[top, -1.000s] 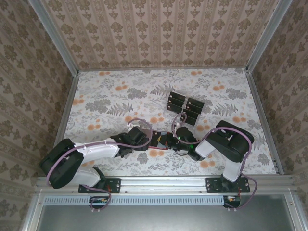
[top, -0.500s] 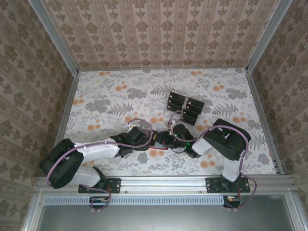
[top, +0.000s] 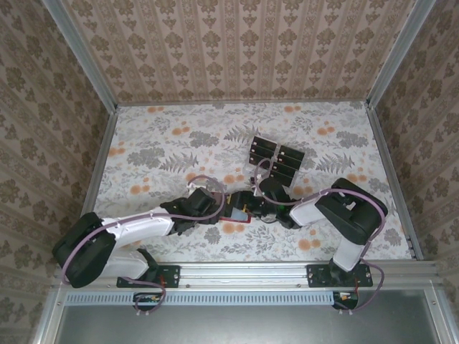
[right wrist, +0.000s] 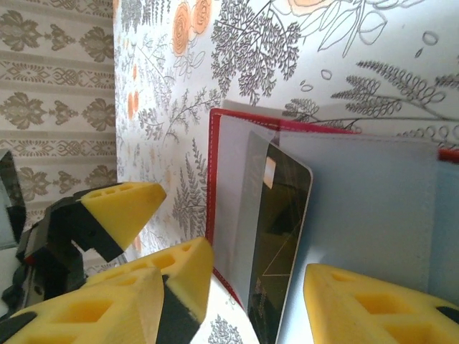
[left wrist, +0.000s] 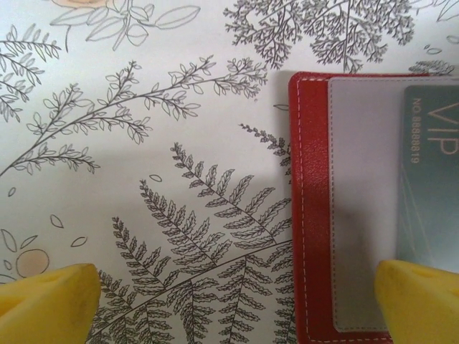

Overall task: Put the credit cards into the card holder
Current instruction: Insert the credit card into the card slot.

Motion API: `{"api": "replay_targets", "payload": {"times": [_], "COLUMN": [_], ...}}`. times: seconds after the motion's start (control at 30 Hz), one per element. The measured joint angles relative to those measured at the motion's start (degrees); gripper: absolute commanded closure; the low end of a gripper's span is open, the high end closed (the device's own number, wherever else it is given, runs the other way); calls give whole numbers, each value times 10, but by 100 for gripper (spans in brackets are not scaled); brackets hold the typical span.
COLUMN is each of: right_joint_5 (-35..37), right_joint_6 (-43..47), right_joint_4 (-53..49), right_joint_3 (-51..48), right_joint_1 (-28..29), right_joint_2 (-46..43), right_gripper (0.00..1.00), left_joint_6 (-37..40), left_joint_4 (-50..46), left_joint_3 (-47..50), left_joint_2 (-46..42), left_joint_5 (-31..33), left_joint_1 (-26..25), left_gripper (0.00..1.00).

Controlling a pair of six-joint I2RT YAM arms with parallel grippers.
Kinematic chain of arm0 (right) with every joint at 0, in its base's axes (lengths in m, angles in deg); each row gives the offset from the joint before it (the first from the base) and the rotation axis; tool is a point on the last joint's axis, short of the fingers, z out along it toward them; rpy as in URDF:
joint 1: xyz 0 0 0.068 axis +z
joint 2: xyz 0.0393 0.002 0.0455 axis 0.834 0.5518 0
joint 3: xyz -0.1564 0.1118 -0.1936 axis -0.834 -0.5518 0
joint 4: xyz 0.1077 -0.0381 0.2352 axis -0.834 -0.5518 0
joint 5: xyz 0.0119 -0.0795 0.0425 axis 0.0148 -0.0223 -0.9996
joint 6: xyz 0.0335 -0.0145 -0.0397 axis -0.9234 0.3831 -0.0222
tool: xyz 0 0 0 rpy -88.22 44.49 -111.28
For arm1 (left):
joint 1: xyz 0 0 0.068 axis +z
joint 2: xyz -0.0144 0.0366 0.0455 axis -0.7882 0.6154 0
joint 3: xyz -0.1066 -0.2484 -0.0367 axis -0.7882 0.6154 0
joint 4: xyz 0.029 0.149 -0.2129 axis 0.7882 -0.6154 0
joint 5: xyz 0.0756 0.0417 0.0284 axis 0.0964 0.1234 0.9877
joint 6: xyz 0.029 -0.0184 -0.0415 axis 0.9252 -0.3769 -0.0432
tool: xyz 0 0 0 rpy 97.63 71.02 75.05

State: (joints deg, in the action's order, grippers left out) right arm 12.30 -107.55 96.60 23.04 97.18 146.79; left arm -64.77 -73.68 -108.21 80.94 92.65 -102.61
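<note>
The right claw [right wrist: 254,266] has just spread off the credit card [right wrist: 281,215], now seated in the card holder's [right wrist: 373,208] pocket; the left claw [left wrist: 237,304] gapes wide.

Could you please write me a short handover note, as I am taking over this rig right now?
Left hand: open, straddling the flat red folding wallet's edge.
Right hand: open around the dark glossy card.
Done: that card sits partway in the wallet's pocket.
Left: push it home, then fetch the other black rectangular cards lying beyond it.
</note>
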Motion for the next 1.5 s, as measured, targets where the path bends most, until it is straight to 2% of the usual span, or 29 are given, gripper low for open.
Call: {"api": "replay_targets", "payload": {"times": [0.27, 0.5, 0.67, 0.87, 1.5], "right_joint_5": [-11, -5, 18, 35, 43], "right_joint_6": [85, 142, 167, 174, 150], "right_joint_4": [-165, -311, -388, -408, -373], "right_joint_3": [51, 77, 91, 99, 125], "right_joint_1": [-40, -47, -47, -46, -39], "right_joint_2": [-27, -69, -110, -115, -37], "right_gripper": [44, 45, 52, 63, 80], "left_joint_6": [0, 9, 20, 38, 57], "left_joint_4": [0, 2, 7, 15, 46], "left_joint_3": [0, 0, -5, -25, -37], "left_joint_2": [-23, -23, -7, 28, 86], "left_joint_5": [7, 7, 4, -8, -24], "left_joint_1": [1, 17, 35, 50, 57], "left_gripper": [0, 0, 0, 0, 0]}}
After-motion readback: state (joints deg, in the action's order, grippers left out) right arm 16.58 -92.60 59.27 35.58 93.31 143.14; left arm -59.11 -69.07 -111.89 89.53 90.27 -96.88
